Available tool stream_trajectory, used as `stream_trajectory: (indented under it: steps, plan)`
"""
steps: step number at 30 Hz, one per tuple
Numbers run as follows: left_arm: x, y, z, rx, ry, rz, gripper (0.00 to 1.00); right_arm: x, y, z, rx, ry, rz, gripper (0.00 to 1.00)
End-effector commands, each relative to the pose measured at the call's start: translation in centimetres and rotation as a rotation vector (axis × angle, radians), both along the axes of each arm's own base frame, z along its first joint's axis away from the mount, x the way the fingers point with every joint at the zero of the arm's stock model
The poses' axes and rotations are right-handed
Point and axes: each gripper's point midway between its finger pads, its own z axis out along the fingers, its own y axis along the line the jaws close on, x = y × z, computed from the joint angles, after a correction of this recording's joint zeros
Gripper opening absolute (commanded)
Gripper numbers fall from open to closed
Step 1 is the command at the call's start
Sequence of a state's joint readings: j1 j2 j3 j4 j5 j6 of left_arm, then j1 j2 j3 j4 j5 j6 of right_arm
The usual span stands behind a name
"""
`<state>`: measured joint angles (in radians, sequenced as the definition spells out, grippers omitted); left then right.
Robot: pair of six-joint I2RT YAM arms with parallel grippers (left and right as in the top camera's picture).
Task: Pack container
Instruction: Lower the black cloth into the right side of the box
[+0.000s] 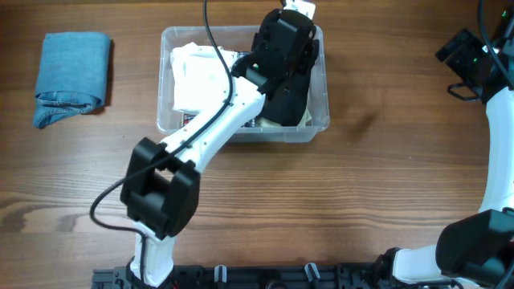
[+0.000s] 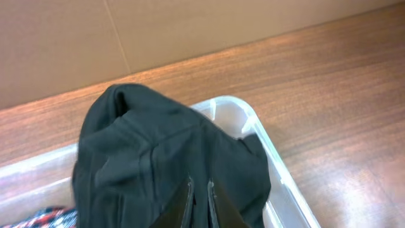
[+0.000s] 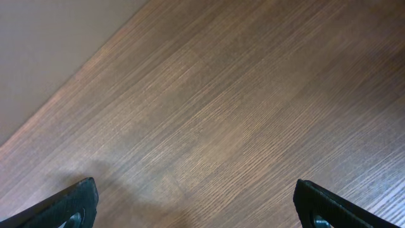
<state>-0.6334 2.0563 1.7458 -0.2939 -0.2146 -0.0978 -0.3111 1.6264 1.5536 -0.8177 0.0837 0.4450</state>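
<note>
The clear plastic container [image 1: 241,135] stands at the back middle of the table. It holds a white folded cloth [image 1: 197,76] on its left side and a black cloth [image 1: 287,100] on its right side. My left gripper [image 2: 199,196] is over the container's right half, shut on the black cloth [image 2: 152,152], which bunches up in front of the fingers. The container's rim [image 2: 278,164] shows to the right of the cloth. My right gripper [image 3: 196,202] is open and empty above bare table at the far right [image 1: 466,52].
A folded blue denim cloth [image 1: 72,68] lies at the back left of the table. A red patterned cloth [image 2: 44,218] peeks out under the black one in the container. A cardboard wall [image 2: 126,31] stands behind the table.
</note>
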Motion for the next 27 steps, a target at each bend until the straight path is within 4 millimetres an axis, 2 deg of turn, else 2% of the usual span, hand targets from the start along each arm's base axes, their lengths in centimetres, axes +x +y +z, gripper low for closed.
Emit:
stream_trajectory:
  steps: [1, 5, 7, 8, 12, 14, 18, 21, 22, 24, 27]
  plan:
    - [1.4, -0.2, -3.7, 0.038, 0.016, 0.010, 0.08, -0.1, -0.3, -0.4, -0.007, 0.012, -0.010, 1.00]
    - [1.9, 0.1, -8.2, 0.106, 0.066, -0.001, 0.07, -0.1, -0.3, -0.4, -0.007, 0.012, -0.010, 1.00]
    - [1.9, 0.5, -11.5, 0.156, 0.112, -0.009, 0.07, -0.1, -0.3, -0.4, -0.007, 0.012, -0.010, 1.00]
    - [1.6, 0.9, -13.6, 0.182, 0.150, -0.009, 0.07, -0.1, -0.3, -0.4, -0.007, 0.012, -0.010, 1.00]
    - [0.0, 2.0, -19.5, 0.269, 0.276, -0.014, 0.07, -0.1, -0.3, -0.4, -0.007, 0.012, -0.010, 1.00]
    - [-0.8, 2.6, -21.3, 0.300, 0.321, -0.015, 0.08, -0.1, -0.3, -0.4, -0.007, 0.012, -0.010, 1.00]
    - [-0.9, 2.6, -21.1, 0.302, 0.323, -0.016, 0.07, -0.1, -0.3, -0.4, -0.007, 0.012, -0.010, 1.00]
    - [-0.6, 2.3, -19.2, 0.284, 0.297, -0.015, 0.05, -0.1, -0.3, -0.4, -0.007, 0.012, -0.010, 1.00]
    - [-0.3, 2.1, -17.9, 0.269, 0.276, -0.015, 0.05, -0.1, -0.3, -0.4, -0.007, 0.012, -0.010, 1.00]
    - [0.2, 1.8, -13.6, 0.225, 0.214, -0.011, 0.07, -0.1, -0.3, -0.4, -0.007, 0.012, -0.010, 1.00]
    - [-0.7, 2.4, -8.2, 0.168, 0.194, 0.021, 0.15, -0.1, -0.3, -0.4, -0.007, 0.012, -0.010, 1.00]
